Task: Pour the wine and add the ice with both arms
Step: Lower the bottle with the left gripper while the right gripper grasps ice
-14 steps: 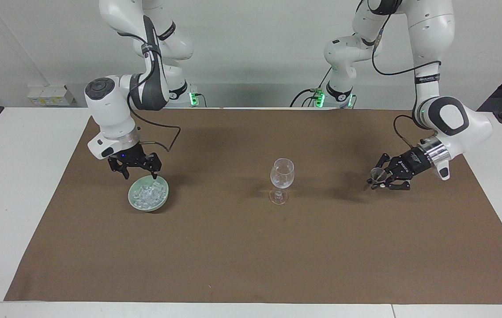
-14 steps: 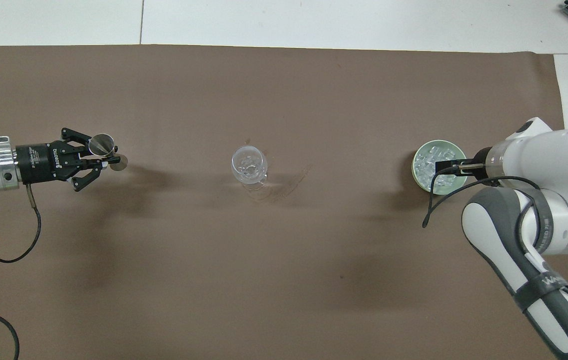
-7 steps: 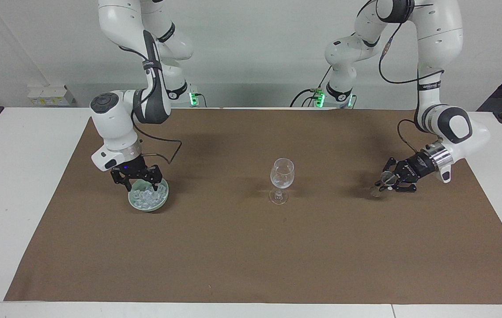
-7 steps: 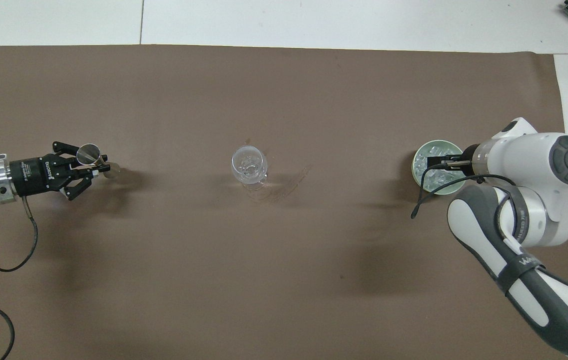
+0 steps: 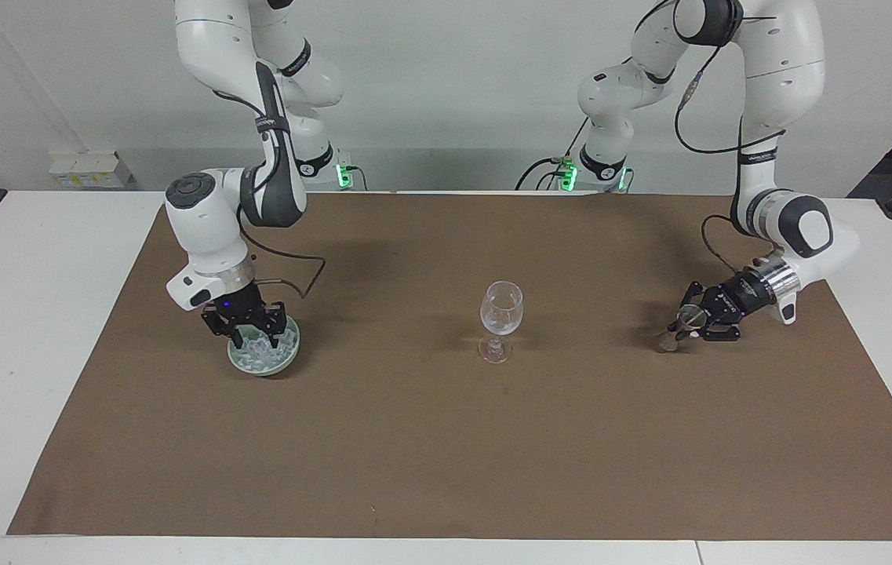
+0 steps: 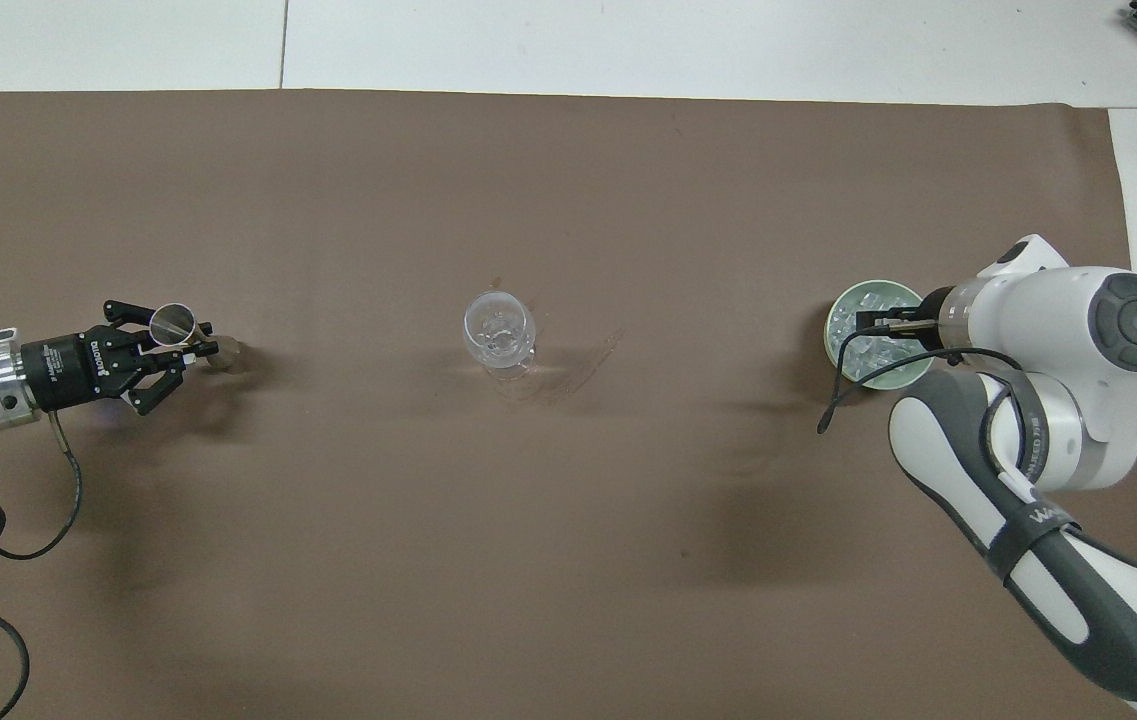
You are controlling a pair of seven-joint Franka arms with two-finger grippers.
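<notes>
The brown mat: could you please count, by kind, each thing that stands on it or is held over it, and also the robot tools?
Tools: 2, the left tool holding the small measuring cup, the right tool down in the bowl
Stemmed glass: 1
Pale green bowl with ice: 1
Small measuring cup: 1
Total: 5

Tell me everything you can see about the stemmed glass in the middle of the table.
The stemmed glass is clear and looks like glass, with a rounded bowl, short stem and round foot. It stands upright on the brown mat mid-table, between the two arms. A few clear bits seem to lie inside. Nothing touches it but the mat.
</notes>
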